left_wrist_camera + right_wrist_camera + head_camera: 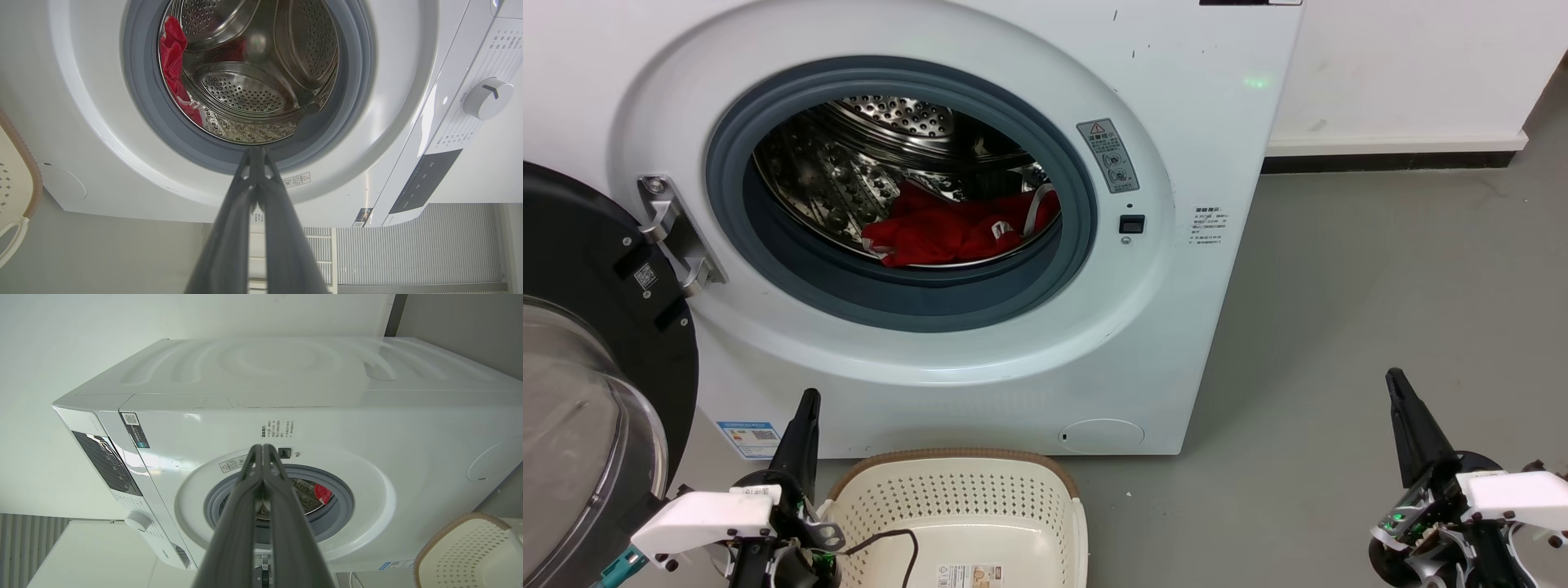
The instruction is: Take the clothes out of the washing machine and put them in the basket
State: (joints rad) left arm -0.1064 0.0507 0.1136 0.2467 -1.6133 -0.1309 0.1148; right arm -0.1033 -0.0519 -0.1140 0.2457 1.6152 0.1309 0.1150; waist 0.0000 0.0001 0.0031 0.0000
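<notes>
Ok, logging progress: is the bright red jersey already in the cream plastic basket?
No, the red jersey lies in the steel drum of the white washing machine, not the basket.

Large white front-loading washing machine (1217, 122): smooth glossy enamelled casing, a few dark scuffs near the top.
Round grey porthole gasket (915, 302): matt rubber.
Perforated steel drum (898, 114): polished, mirror-bright metal.
Bright red jersey (956, 233): soft crumpled cloth, white trim.
Black-rimmed door (572, 245): matt plastic rim, clear glossy glass bowl; bright metal hinge (674, 237).
Small cream-white laundry basket (964, 498): smooth perforated plastic, brown woven-look rim.
Grey floor (1380, 286): smooth, matt.
</notes>
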